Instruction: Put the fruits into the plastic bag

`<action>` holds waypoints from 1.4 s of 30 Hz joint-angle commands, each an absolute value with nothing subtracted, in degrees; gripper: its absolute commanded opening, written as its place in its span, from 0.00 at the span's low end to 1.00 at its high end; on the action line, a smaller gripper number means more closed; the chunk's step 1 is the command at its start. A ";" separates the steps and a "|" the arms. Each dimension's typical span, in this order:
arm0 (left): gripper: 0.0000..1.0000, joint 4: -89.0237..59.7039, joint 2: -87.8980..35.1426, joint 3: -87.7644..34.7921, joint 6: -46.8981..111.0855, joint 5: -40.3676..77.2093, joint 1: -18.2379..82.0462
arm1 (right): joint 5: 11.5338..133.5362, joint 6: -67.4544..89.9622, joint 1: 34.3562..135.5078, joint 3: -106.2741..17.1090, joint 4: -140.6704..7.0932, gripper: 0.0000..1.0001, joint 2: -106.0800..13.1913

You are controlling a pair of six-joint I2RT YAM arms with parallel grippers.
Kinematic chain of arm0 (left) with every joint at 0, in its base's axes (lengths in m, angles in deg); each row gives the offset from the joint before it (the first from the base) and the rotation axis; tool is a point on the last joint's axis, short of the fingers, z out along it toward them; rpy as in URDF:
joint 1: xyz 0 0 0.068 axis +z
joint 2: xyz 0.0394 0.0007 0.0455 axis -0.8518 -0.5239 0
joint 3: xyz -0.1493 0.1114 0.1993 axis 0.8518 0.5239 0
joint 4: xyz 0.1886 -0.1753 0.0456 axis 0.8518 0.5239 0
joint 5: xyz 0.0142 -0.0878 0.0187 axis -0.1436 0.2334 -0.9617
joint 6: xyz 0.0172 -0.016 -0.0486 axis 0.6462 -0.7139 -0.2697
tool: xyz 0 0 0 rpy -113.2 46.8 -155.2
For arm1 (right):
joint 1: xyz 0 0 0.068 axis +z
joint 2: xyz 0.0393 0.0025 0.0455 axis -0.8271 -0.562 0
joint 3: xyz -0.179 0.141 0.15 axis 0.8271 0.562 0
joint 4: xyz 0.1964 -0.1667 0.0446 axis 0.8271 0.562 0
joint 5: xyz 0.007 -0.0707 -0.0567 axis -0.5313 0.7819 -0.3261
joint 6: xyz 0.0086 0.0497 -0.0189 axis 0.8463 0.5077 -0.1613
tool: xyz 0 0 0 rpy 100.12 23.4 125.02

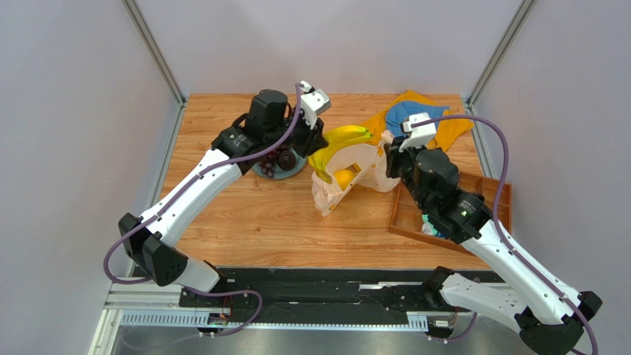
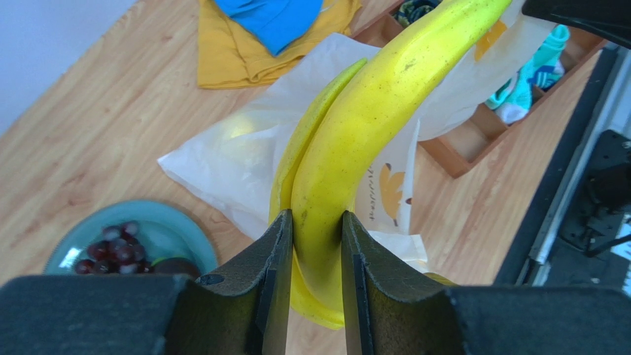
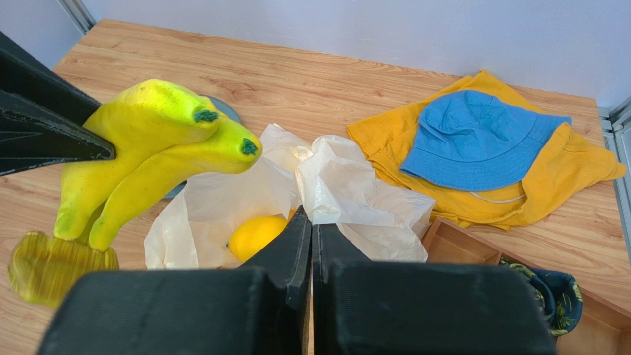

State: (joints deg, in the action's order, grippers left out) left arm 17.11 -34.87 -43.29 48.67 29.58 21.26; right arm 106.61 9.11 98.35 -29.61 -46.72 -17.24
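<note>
My left gripper [image 1: 320,142] [image 2: 317,222] is shut on a set of yellow bananas [image 1: 342,139] [image 2: 370,126] [image 3: 148,144], held in the air over the mouth of the plastic bag [image 1: 364,171] [image 2: 229,155] [image 3: 355,192]. My right gripper [image 1: 389,153] [image 3: 311,222] is shut on the bag's upper edge and holds it lifted. A roundish yellow fruit [image 1: 343,178] [image 3: 255,235] lies inside the bag. Dark purple grapes [image 1: 275,157] [image 2: 111,248] and a dark round fruit [image 2: 174,266] rest on the grey-blue plate [image 1: 295,170] [image 2: 159,225] under the left arm.
An orange cloth [image 1: 448,127] [image 3: 518,170] with a blue hat [image 1: 404,115] [image 3: 474,140] on it lies at the back right. A wooden compartment tray [image 1: 411,214] [image 3: 459,244] holding small items sits at the right, under the right arm.
</note>
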 commanded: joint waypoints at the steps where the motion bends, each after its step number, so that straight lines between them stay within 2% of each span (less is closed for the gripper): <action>1: 0.33 14.17 -30.25 -40.72 40.61 34.68 21.58 | 107.34 9.10 98.08 -30.38 -47.52 0.00 -15.55; 12: 0.32 14.68 -34.64 -36.93 35.76 33.45 18.86 | 106.02 9.62 97.99 -29.77 -47.96 0.00 -14.67; 27: 0.31 30.15 -52.39 -56.16 35.24 22.64 17.80 | 102.42 9.89 97.99 -29.07 -48.14 0.00 -13.09; 34: 0.30 26.48 -60.12 -62.24 29.36 24.40 17.80 | 100.39 10.85 98.08 -28.19 -48.66 0.00 -13.26; 42: 0.31 18.12 -62.06 -58.91 22.32 19.40 17.45 | 98.46 12.44 98.08 -26.96 -49.28 0.00 -13.79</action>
State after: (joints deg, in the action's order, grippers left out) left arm 24.83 -61.97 -59.50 27.44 23.22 17.91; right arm 100.14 10.92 98.35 -27.80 -46.76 -13.96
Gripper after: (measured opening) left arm 0.344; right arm 0.006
